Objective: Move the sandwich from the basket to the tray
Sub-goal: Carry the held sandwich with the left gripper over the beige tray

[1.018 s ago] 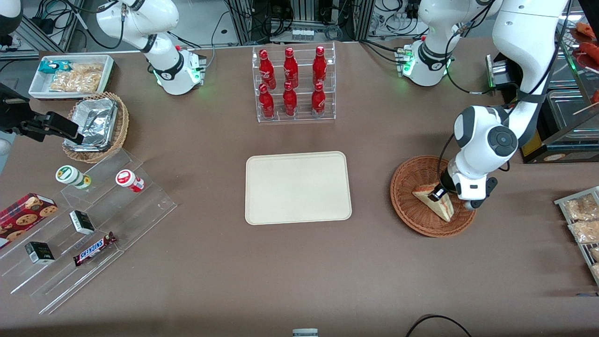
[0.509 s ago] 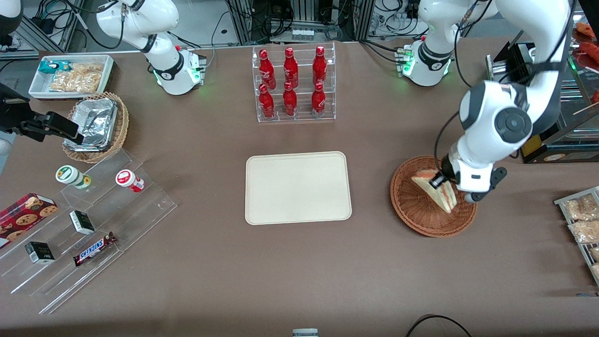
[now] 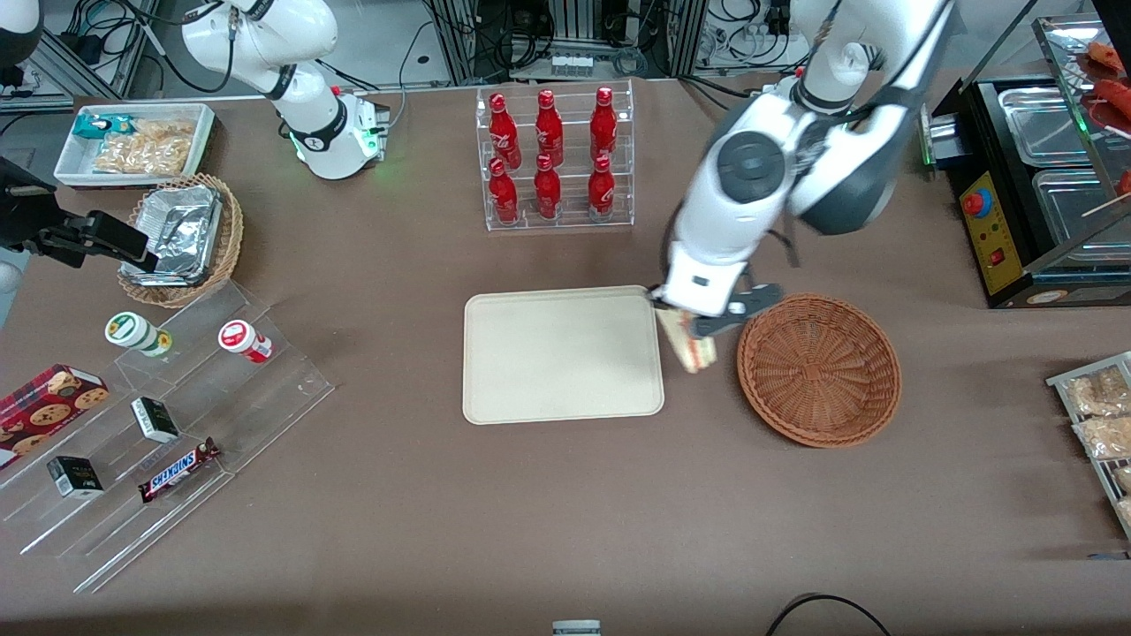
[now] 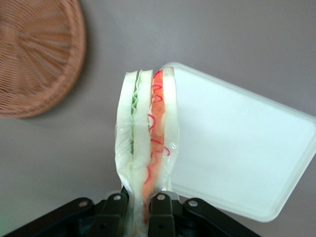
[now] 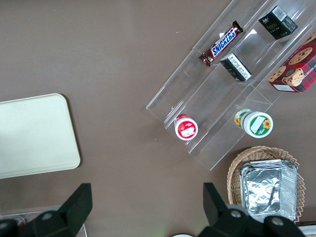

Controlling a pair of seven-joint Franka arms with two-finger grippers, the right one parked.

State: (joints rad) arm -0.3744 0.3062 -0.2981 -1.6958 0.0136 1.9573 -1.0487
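Arm: the working arm bends down over the counter, its wrist just above the gap between the tray and the basket.
Tool: the tool points down and is squeezed tight on the sandwich, one finger on each bread side.
Sandwich: it hangs in the air, cut side showing green and red-orange layers, beside the tray's edge and not touching it.
Basket: sits on the counter with nothing in it, toward the working arm's end.
Tray: lies flat in the middle of the counter.
Counter: brown, with a clear rack of red bottles farther from the front camera than the tray.
Parked arm's end: clear steps with snacks and a tan basket of foil trays.
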